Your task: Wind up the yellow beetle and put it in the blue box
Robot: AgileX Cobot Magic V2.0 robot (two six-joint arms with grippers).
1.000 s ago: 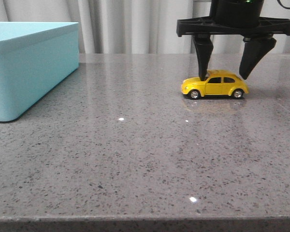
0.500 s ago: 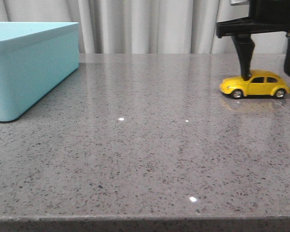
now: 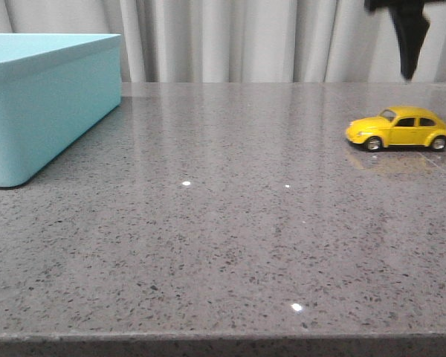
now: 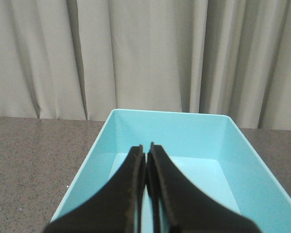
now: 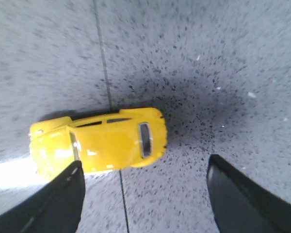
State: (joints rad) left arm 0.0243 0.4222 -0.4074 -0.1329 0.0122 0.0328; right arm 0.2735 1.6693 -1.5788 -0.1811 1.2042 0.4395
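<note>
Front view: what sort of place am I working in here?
Probably a staged test bench, not a home: a bare grey speckled stone-look tabletop, plain pale curtains behind, and only a small yellow toy Beetle car and a large light blue plastic bin out.

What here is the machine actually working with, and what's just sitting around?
Part of the job:
- yellow beetle
- blue box
- right end effector, open above the beetle

Just there:
- grey speckled table
- curtain
- left end effector, shut, over the box

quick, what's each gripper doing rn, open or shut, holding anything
Left gripper: shut, holding nothing, over the box.
Right gripper: open, holding nothing, above the beetle, not touching it.
</note>
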